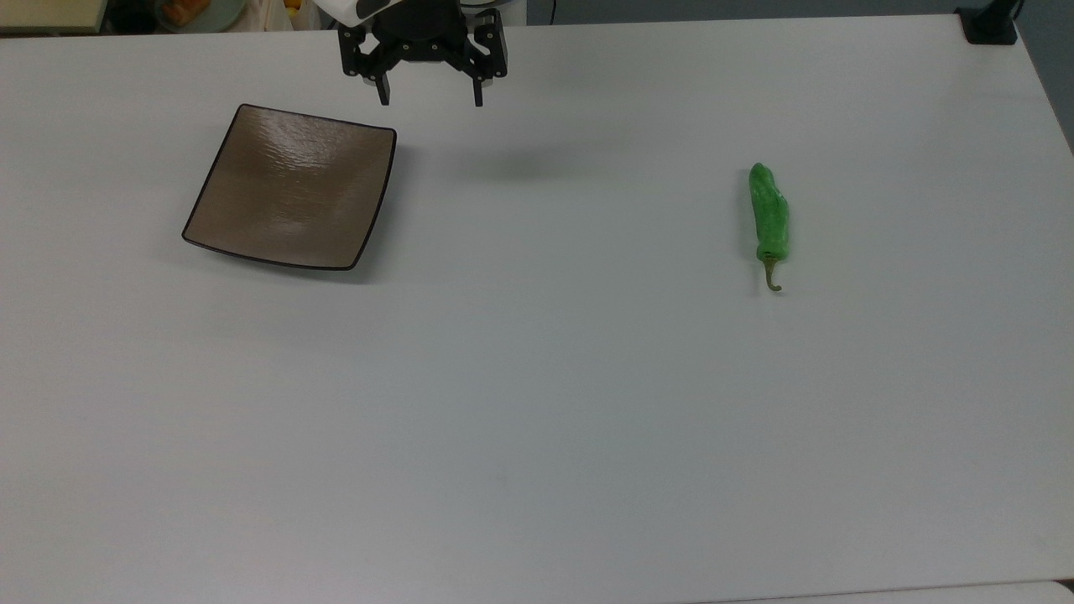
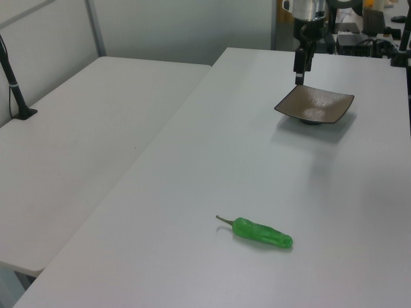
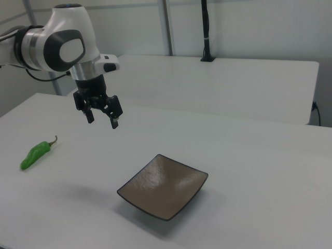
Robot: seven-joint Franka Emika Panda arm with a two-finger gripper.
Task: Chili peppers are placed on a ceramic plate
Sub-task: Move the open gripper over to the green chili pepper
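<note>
White table [image 1: 537, 436] fills the top view, w/ a second white table [image 2: 83, 147] butted alongside at 9 o'clock in the left view. Franka arm [image 3: 57, 44] hangs over the far edge, wrist pointing straight down. Square brown ceramic plate [image 1: 291, 186] sits flat at approx 10 o'clock in the top view, bare, nothing on it. Gripper [image 1: 430, 92] at 12 o'clock in the top view, high above the surface, just off the plate's upper right corner; fingers spread wide, holding nothing. Green chili pepper [image 1: 769, 220] lies at 2–3 o'clock in the top view, well apart from both plate and gripper, long axis running 12-to-6, stem [image 1: 771, 277] curling at the 6 o'clock end. Judgement: task not started, step in hand = reach for pepper. To do it well: travel across toward 3 o'clock while staying high, then descend over the pepper's thick mid-body, not the stem. Fingers should straddle the short axis, i.e. close 9-to-3 across it; present finger line looks abt right, so little wrist turn needed. Skin looks glossy and wrinkled, prob. soft, so gentle squeeze, go low enough to catch the body w/o scraping the table.
</note>
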